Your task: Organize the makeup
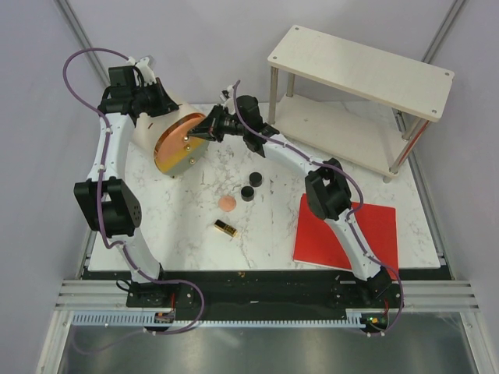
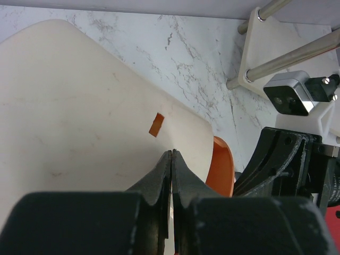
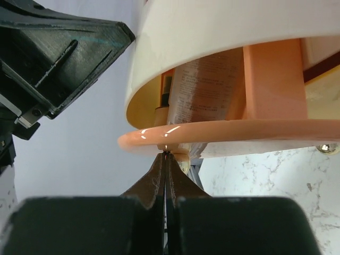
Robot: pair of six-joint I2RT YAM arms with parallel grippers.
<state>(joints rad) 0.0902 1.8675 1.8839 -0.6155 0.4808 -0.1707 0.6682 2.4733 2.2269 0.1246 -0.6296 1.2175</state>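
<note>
Makeup compacts (image 1: 256,178) – two | puff (image 1: 226,203) – one | lipstick (image 1: 225,227) – one | left gripper (image 2: 171,154), right gripper (image 3: 166,155) – jaws closed at case (image 1: 175,144)

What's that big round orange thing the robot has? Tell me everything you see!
The case is round, with a smooth cream dome shell, a glossy orange rim and small gold knobs, all plastic-looking. It stands upright at the back left of the marble table. Through a gap between shell and rim, a printed tube shows inside. The left hand, shut, seems to touch the cream shell. The right hand, also shut, touches the orange rim with its tips.
</note>
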